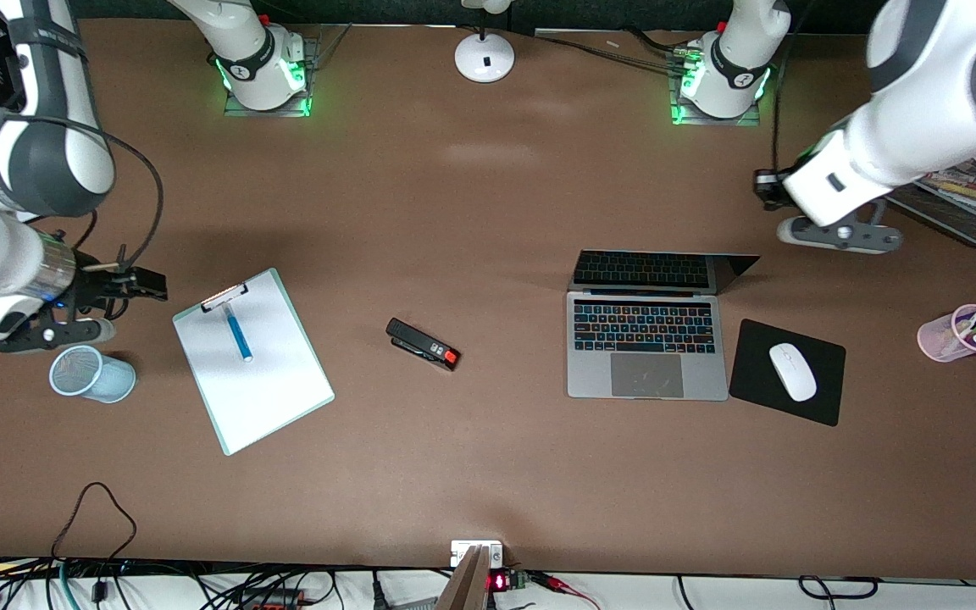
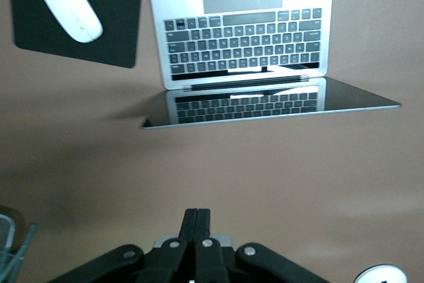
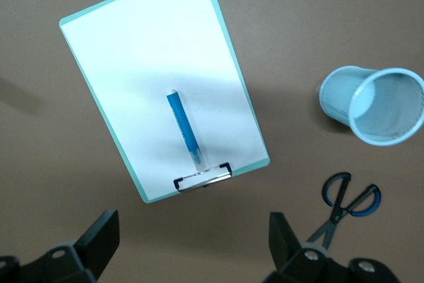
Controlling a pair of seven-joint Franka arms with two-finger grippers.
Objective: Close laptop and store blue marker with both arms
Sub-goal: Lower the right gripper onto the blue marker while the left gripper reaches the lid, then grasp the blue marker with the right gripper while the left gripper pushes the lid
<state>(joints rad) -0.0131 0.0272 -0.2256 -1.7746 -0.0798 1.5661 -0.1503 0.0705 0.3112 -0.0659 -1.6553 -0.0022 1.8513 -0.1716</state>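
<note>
- Showing a brown desk with neither part of the task done yet, as far as the views tell.
- The laptop is sitting open, its keyboard lit and its lid leaning far back; a white mouse on a black pad is lying just beside the laptop, toward the left arm's end.
- The blue marker is lying on a white clipboard, well apart from the laptop toward the right arm's end, with a black stapler between clipboard and laptop.
- The left gripper is hanging over bare desk by the laptop's lid, its fingers pressed together and holding nothing.
- The right gripper is hovering by the clipboard's clip end, its fingers spread wide and empty.
- A pale blue mesh cup, beside the clipboard, is standing empty and is probably where the marker is going.
- Both steps are remaining: lowering the lid and storing the marker.
</note>
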